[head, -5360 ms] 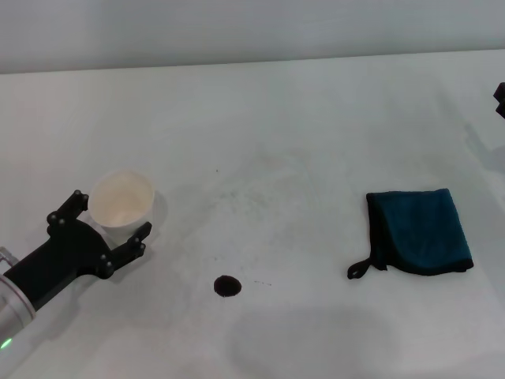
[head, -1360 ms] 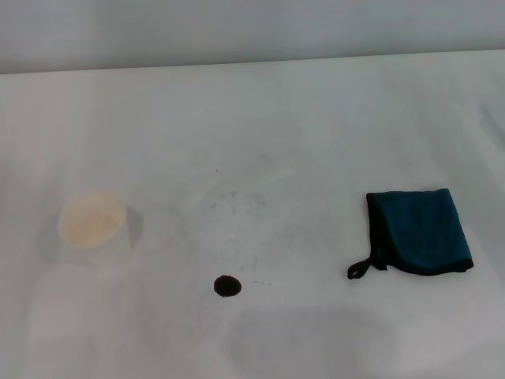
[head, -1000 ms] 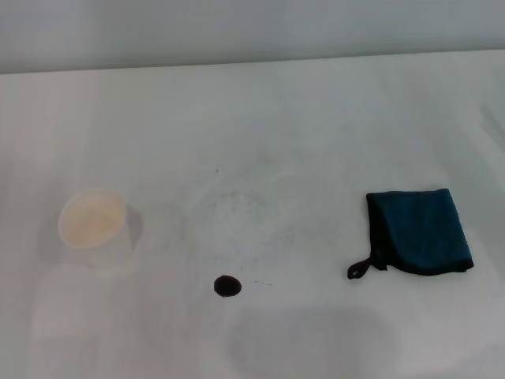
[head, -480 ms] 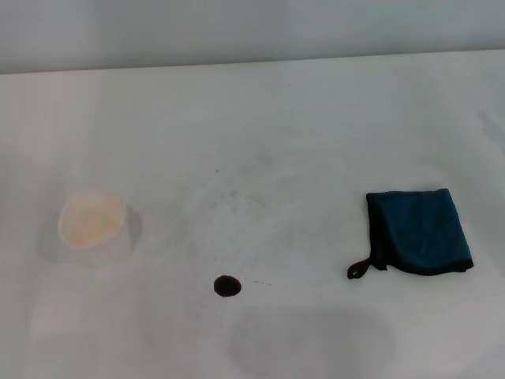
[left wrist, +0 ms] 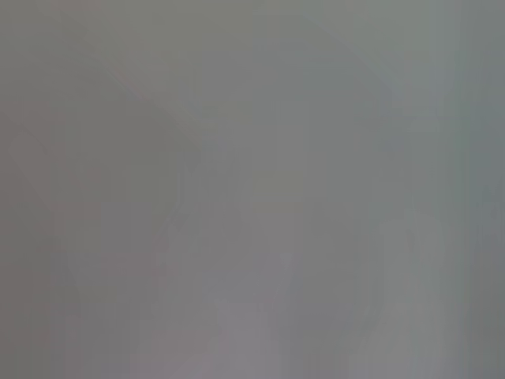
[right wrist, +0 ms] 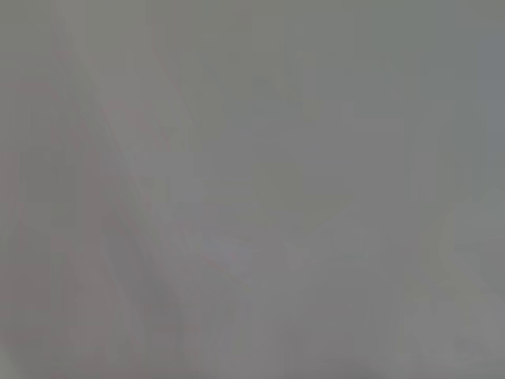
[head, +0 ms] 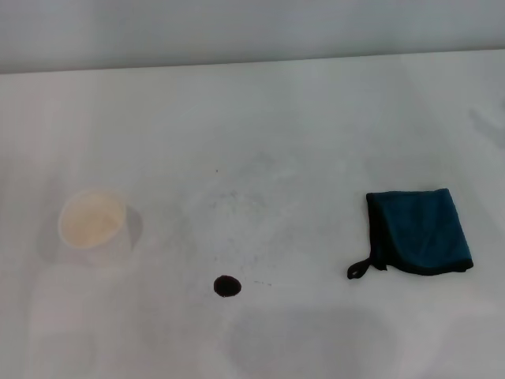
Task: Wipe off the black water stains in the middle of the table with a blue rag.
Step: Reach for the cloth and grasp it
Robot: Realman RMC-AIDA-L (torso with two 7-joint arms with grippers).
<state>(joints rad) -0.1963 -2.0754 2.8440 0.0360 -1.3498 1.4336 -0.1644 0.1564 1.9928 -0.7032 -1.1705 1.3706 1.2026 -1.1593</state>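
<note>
On the white table (head: 300,126) a small round black water stain (head: 227,286) lies near the front middle, with tiny specks just to its right. The blue rag (head: 420,230), folded, teal with black edging and a loop at its front left corner, lies flat at the right. Neither gripper shows in the head view. Both wrist views are plain grey blurs in which nothing can be made out.
A white paper cup (head: 93,225) stands upright at the left of the table. Faint grey smudges mark the surface around the middle (head: 237,197). The table's far edge meets a grey wall at the top.
The left gripper, which stood around the cup 5.4 s ago, has gone out of view and the cup stands a little further left. Over the last second nothing on the table has moved.
</note>
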